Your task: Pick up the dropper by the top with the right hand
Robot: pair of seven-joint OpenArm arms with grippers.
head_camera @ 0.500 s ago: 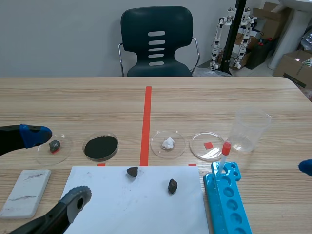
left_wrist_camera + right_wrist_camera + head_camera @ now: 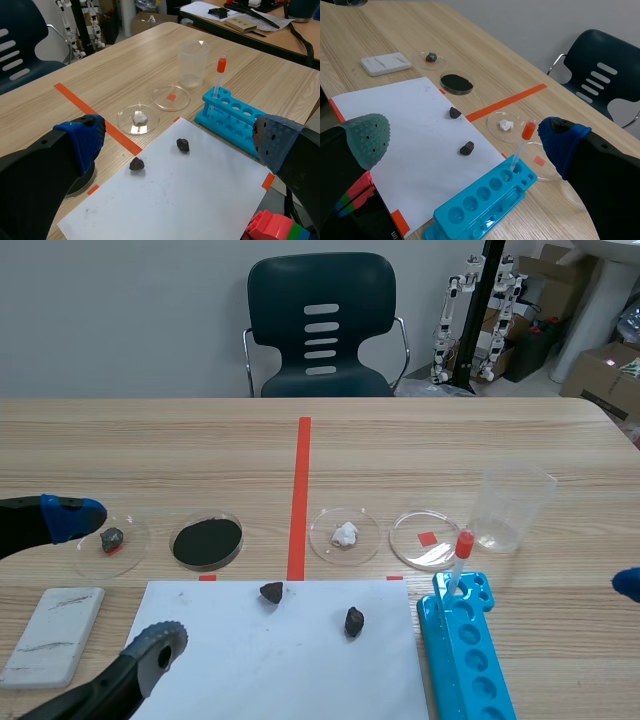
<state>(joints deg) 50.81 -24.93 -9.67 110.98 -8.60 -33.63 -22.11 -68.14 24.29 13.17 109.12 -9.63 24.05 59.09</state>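
The right gripper (image 2: 465, 140) is cut off at the scene view's edge, with only a blue pad tip shown. Its fingers are spread wide with nothing held, as are those of the left gripper (image 2: 177, 141). The red-bulbed clear plastic dropper (image 2: 460, 562) is stood in the end hole of the blue plastic tube rack (image 2: 470, 665), ahead of the right gripper. Black powder is held in one round clear dish (image 2: 240, 529) and a white lump in another (image 2: 366, 541). Two dark stones (image 2: 271, 591) are laid on the white paper sheet (image 2: 280, 665).

Right end effector (image 2: 465, 141): no shift visible since half a second ago.
Red-capped clear plastic dropper (image 2: 458, 562): no shift visible, upright in the blue plastic tube rack (image 2: 470, 665).
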